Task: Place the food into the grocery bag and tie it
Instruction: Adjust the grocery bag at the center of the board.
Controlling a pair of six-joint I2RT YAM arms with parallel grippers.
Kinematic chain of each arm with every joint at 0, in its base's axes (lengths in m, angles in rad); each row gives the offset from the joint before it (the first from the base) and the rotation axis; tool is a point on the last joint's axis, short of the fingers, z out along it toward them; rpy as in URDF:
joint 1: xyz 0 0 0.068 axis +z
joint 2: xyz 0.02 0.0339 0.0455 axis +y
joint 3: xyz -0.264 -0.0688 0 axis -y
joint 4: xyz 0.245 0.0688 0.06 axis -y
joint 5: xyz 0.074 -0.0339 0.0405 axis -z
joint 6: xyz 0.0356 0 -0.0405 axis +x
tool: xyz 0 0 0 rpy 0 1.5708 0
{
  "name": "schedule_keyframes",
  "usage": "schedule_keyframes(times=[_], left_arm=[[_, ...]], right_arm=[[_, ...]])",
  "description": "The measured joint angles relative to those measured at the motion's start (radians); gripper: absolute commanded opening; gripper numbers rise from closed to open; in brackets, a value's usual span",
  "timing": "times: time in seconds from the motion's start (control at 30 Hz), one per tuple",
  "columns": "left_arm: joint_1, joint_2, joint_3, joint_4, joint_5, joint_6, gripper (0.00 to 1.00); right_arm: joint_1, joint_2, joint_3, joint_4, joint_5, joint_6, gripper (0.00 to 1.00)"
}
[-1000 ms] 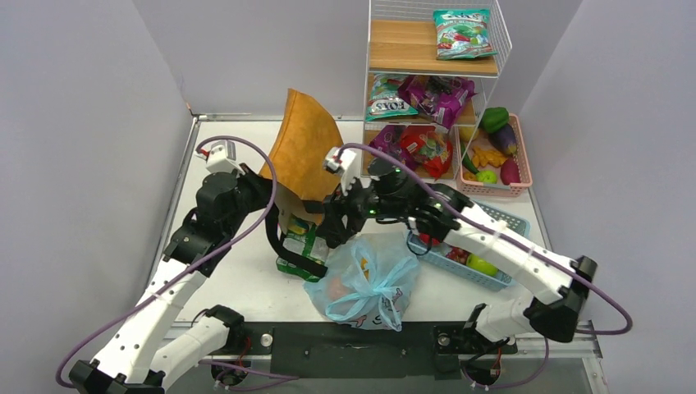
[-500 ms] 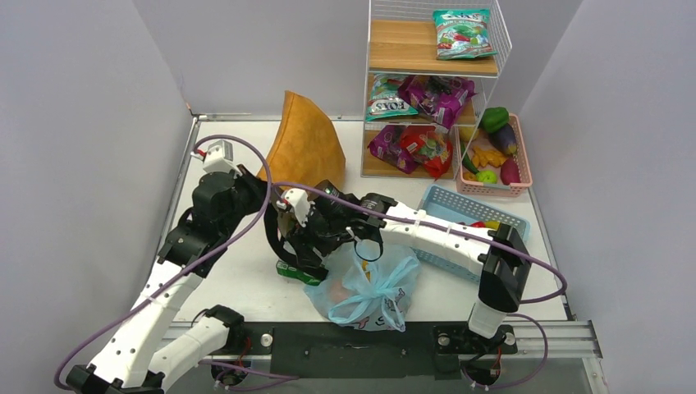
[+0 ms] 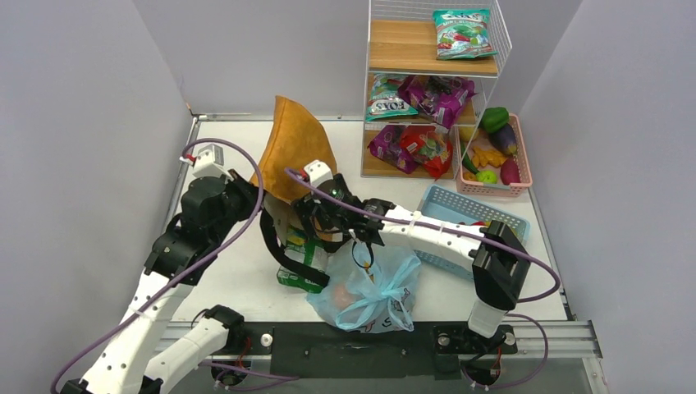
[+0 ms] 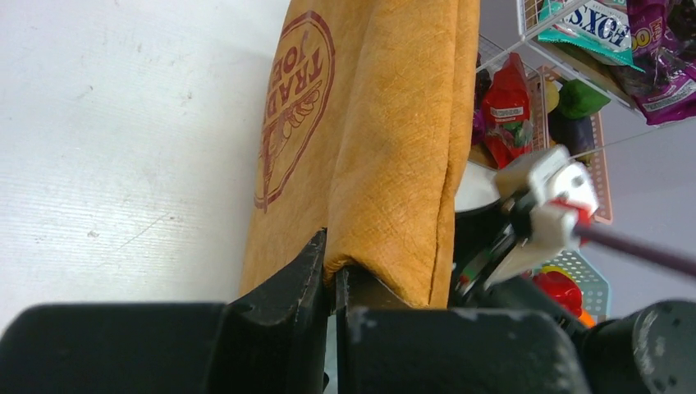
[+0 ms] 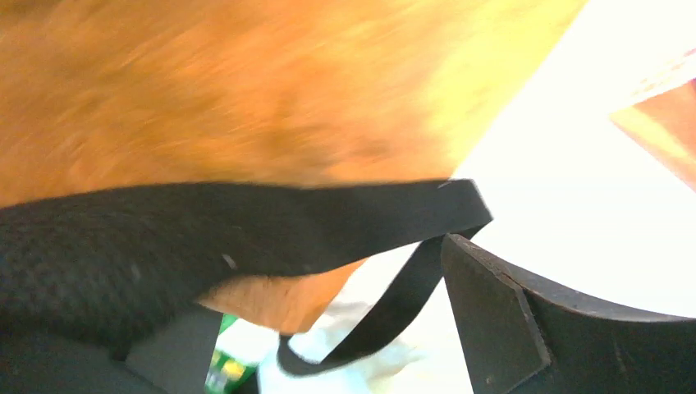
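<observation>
The light blue grocery bag (image 3: 367, 283) lies near the table's front edge, its handles knotted on top. Food shows through it as an orange shape (image 3: 341, 289). Behind it stands a tan tote (image 3: 292, 152) with black straps (image 3: 275, 242). My left gripper (image 3: 259, 195) is shut on the tote's rim; in the left wrist view its fingers (image 4: 316, 275) pinch the tan fabric (image 4: 377, 123). My right gripper (image 3: 318, 220) stands open at the tote's mouth. In the right wrist view one black strap (image 5: 246, 226) crosses between its spread jaws, and one finger (image 5: 501, 320) shows clearly.
A green snack packet lies at the tote's mouth. A blue basket (image 3: 460, 212) with produce sits right of the bag, and a pink basket (image 3: 523, 168) of vegetables stands further back. A wire shelf (image 3: 433, 61) of snack packets stands at the back.
My right arm came down lower at the tote's mouth, and its jaws opened wider. My left gripper drew the tote's rim slightly left.
</observation>
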Motion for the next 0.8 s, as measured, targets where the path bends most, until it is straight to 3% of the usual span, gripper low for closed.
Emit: schedule_keyframes(times=[0.2, 0.47, 0.67, 0.8], left_arm=[[0.000, -0.061, 0.011, -0.072, -0.028, -0.016, 0.00], [0.000, -0.138, 0.011, -0.169, -0.103, -0.027, 0.00], [0.000, -0.189, -0.041, -0.175, -0.112, -0.049, 0.00], [0.000, -0.186, -0.126, -0.141, -0.099, -0.069, 0.00]], right_arm=[[-0.054, 0.055, 0.126, 0.000, 0.171, 0.008, 0.88], [-0.090, 0.179, 0.307, 0.030, 0.220, -0.037, 0.88], [-0.100, 0.177, 0.309, 0.043, 0.169, -0.081, 0.88], [-0.114, 0.085, 0.192, -0.005, 0.101, -0.072, 0.87]])
